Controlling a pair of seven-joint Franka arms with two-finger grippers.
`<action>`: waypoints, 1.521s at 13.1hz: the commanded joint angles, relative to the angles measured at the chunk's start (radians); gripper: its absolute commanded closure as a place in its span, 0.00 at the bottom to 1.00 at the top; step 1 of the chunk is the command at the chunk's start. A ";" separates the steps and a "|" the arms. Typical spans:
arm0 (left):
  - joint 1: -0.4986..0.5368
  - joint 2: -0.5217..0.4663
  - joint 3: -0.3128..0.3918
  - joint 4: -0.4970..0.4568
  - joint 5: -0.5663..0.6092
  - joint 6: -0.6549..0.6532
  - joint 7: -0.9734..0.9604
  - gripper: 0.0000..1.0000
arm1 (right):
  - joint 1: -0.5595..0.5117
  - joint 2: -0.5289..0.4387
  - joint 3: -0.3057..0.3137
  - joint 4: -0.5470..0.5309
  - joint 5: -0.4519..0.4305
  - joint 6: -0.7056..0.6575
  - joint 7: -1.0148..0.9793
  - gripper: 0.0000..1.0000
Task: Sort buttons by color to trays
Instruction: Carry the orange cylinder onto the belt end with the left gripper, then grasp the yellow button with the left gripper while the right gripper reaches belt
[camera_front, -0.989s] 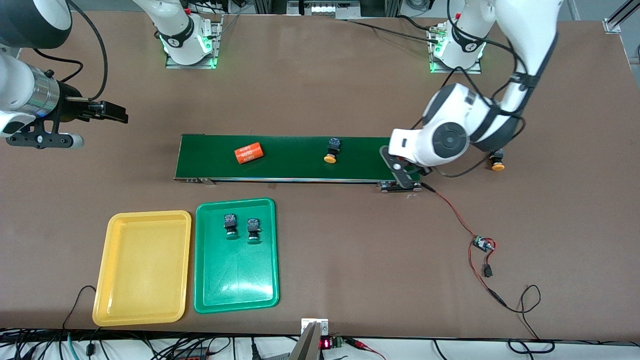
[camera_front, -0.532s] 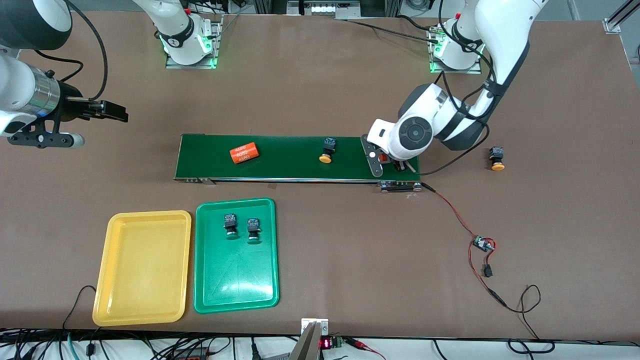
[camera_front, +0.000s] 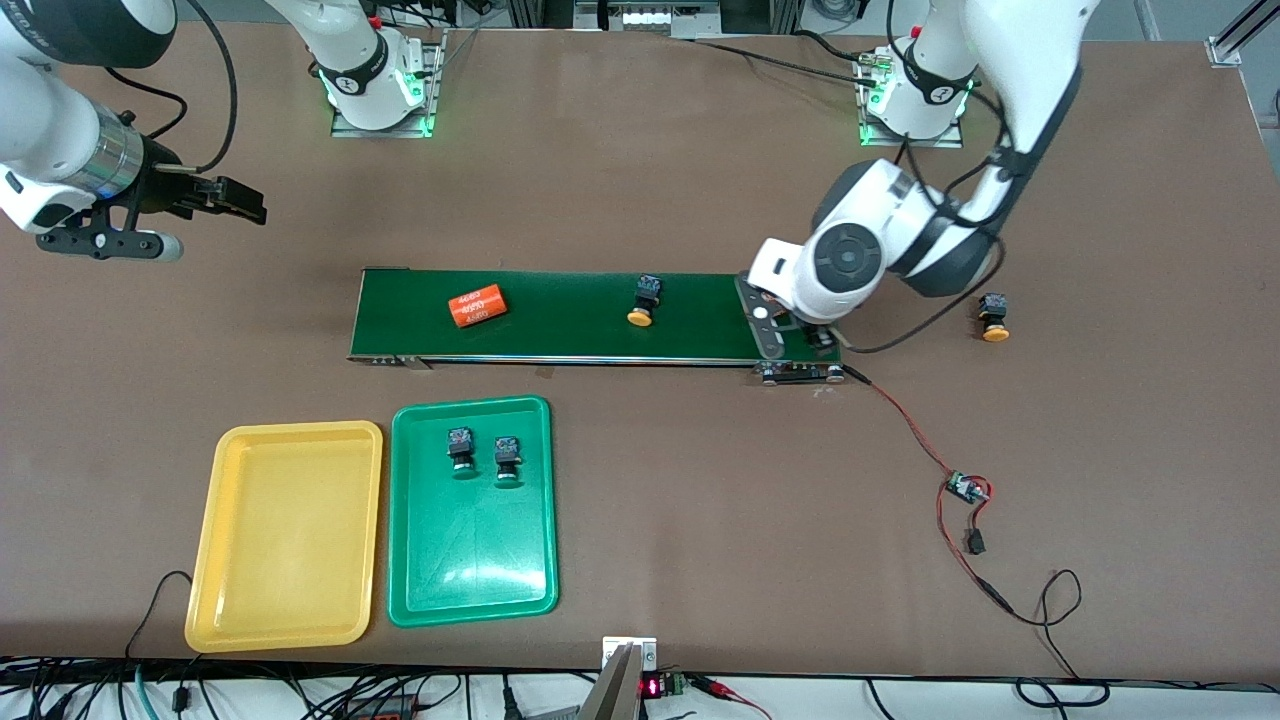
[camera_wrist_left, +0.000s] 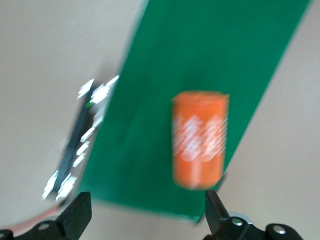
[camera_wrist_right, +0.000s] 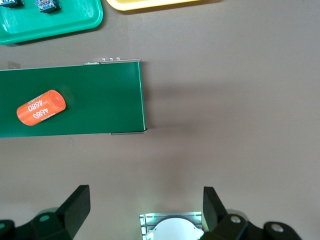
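With both arms' fingers spread, 2 green buttons in green tray; yellow tray w/ 0

We see a brown counter. On it lie a green belt, a yellow tray and, just beside it, a green tray, both nearer the camera than the belt. A yellow-capped button stands past the belt's end, with a small wired board nearer the camera.
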 joint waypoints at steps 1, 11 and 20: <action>0.019 -0.067 0.122 -0.005 0.007 -0.026 -0.092 0.00 | -0.002 -0.078 0.009 -0.119 0.007 0.094 -0.008 0.00; 0.055 -0.049 0.475 -0.114 0.007 -0.016 -0.340 0.00 | 0.165 -0.004 0.020 -0.176 0.039 0.293 0.170 0.00; 0.089 -0.072 0.522 -0.429 -0.021 0.349 -0.346 0.00 | 0.269 0.095 0.020 -0.176 0.039 0.422 0.239 0.00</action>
